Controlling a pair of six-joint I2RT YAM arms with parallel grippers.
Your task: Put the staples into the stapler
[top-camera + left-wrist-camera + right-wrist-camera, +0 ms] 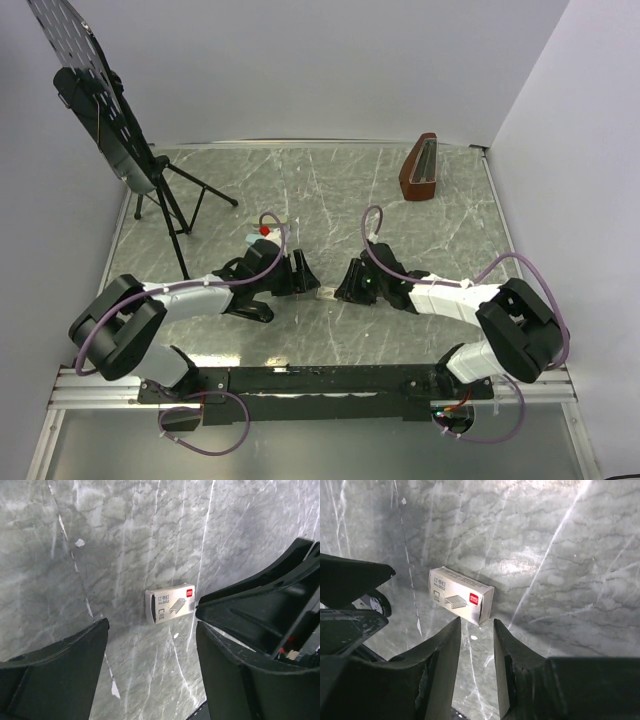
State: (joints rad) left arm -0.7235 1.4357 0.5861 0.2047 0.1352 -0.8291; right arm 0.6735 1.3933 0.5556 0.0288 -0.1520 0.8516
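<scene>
A small whitish staple box [325,293] lies flat on the marble table between my two grippers. No loose staples show; I see only the box [170,605]. My left gripper [152,625] stands open just short of the box, with bare table between its fingers. My right gripper [476,622] is also open with a narrower gap, its tips just short of the box's [461,600] near corner and holding nothing. The two grippers face each other, left gripper [308,277] and right gripper [345,283]. The stapler lies on the table beside my left arm.
A reddish-brown wedge-shaped object with a grey channel [420,167] stands at the back right. A black perforated board on a tripod [110,120] occupies the back left. White walls close in the table at the back and right.
</scene>
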